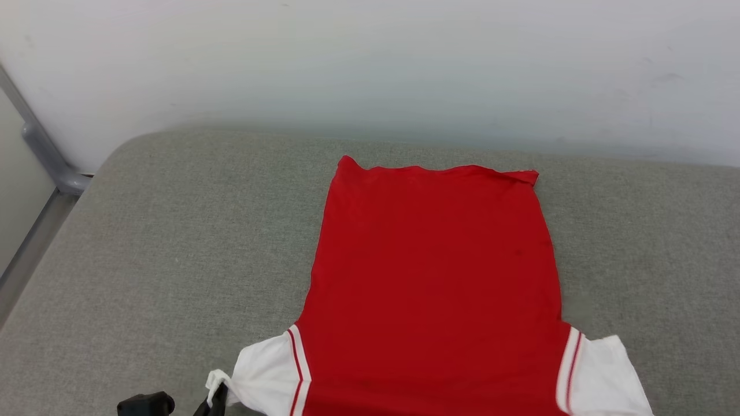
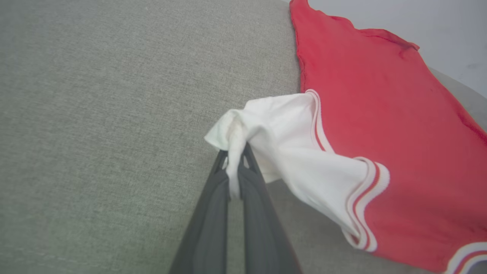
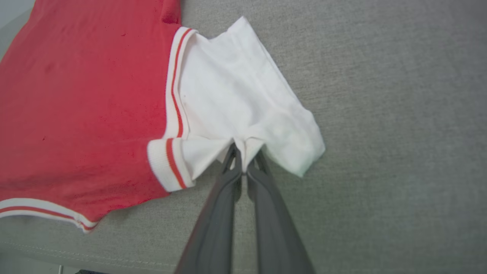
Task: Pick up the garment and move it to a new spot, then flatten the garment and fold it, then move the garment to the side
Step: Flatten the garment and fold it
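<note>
Two white sleeves [image 3: 236,95] were each pinched tight, one by the left claw [image 2: 235,156], one by the right claw [image 3: 243,152]. The garment [image 1: 433,277], collar end cut off below, lay flat on the grey cushion [image 1: 173,231], hem pointing toward the wall [image 1: 404,69]

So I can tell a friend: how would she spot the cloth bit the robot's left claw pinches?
On the grey fabric cushion lies a bright red jersey shirt. Find its white sleeve on the robot's left. Unlike the flatter right sleeve, its tip is twisted between the left gripper's fingers.
</note>
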Available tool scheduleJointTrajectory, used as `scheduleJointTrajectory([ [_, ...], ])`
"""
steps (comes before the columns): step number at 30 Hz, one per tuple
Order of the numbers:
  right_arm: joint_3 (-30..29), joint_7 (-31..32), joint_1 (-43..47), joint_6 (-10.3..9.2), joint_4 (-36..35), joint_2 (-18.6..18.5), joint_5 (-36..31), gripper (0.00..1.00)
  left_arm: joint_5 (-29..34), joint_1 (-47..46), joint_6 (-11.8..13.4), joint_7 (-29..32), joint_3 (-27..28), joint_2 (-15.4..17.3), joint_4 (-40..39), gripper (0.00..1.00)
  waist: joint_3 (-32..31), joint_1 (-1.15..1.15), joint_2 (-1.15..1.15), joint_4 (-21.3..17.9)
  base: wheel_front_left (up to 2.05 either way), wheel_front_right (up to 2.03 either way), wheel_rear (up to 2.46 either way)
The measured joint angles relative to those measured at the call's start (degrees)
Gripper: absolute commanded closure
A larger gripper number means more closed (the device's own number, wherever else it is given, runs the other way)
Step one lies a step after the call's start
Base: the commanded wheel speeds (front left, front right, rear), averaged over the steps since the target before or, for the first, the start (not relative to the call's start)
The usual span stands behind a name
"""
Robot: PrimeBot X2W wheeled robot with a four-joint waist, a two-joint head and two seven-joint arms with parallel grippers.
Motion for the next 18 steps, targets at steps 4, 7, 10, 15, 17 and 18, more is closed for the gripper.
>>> scheduleJointTrajectory([
  [4,1.0,-2.7,-0.63,-0.04,-1.9,-0.03,-0.27,0.0,0.56,0.02,0.91,1.26,-0.54,0.65,-3.32,1.0,0.48,0.01,0.0,0.14,0.0,0.0,0.0],
  [7,0.64,-5.92,-3.31,-0.04,-3.43,-0.02,-0.83,0.0,1.0,-0.14,1.37,1.72,-0.8,0.94,-5.35,1.0,1.35,0.01,0.0,0.3,0.0,0.0,0.0],
  [10,-0.81,-7.87,-6.98,-0.05,-3.49,-0.03,-1.76,0.0,1.45,-0.75,1.64,1.75,-0.91,0.92,-7.24,1.0,2.58,0.01,0.0,0.49,0.0,0.0,0.0],
  [15,-3.34,-8.67,-17.51,-0.05,0.05,-0.04,-5.36,0.0,1.98,-2.73,1.96,1.4,-1.09,0.52,-9.9,1.0,5.63,0.02,0.0,0.92,0.0,0.0,0.0],
  [17,-4.59,-8.53,-22.55,-0.05,2.27,-0.1,-6.8,0.0,2.54,-3.88,1.92,1.35,-1.42,0.37,-10.96,1.0,7.21,0.02,0.0,1.22,0.0,0.0,0.0],
  [18,-4.88,-8.12,-24.92,-0.05,3.5,-0.38,-7.55,0.0,2.67,-4.66,1.9,1.33,-1.57,0.2,-11.56,1.0,8.04,0.02,0.0,1.44,0.0,0.0,0.0],
])
